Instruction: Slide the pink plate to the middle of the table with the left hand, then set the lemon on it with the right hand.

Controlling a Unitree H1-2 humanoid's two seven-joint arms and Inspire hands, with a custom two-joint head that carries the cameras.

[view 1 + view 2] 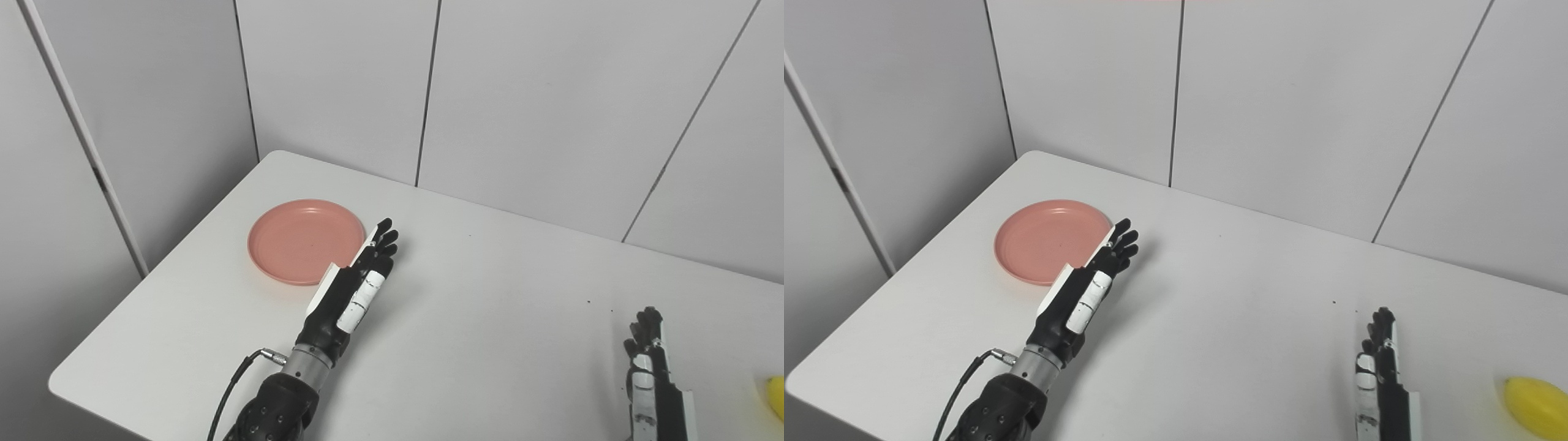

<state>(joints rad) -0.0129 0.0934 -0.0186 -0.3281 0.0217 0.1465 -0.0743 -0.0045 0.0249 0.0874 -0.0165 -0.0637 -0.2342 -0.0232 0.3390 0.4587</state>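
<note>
Here the smooth, round pink plate [305,240], shallow with a raised rim, lies near the desk's [478,318] far-left corner on the matte white surface. The left hand [358,278], black with white panels, is released, fingers straight, edge-on just beside the plate's right rim. The glossy yellow lemon [1536,405] sits at the right edge, near the released right hand [1381,367].
</note>
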